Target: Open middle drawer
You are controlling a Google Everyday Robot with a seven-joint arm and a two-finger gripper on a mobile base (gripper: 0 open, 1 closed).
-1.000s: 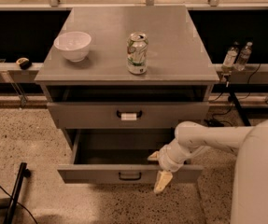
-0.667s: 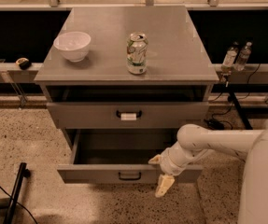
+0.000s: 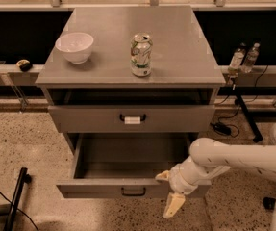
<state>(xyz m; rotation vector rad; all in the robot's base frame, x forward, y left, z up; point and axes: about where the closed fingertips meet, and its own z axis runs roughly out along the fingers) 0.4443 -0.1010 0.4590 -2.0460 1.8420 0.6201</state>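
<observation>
The middle drawer (image 3: pixel 128 189) is pulled well out of the grey cabinet, showing its deep grey interior and a small dark loop handle (image 3: pixel 133 191). My gripper (image 3: pixel 169 191) is at the right part of that drawer's front panel, on a white arm that comes in from the right. One cream finger (image 3: pixel 162 176) sits over the panel's top edge and the other (image 3: pixel 173 206) hangs in front of it, with the two held apart. The top drawer (image 3: pixel 131 118), with a white tag on its handle, stands slightly out.
On the cabinet top (image 3: pixel 176 57) stand a white bowl (image 3: pixel 74 46) at the left and a drink can (image 3: pixel 141 54) in the middle. A black stand (image 3: pixel 16 198) lies on the speckled floor at the left. Two bottles (image 3: pixel 243 57) stand on a ledge at the right.
The middle drawer has slid a little further out toward the camera. My gripper has moved the same way with the drawer front.
</observation>
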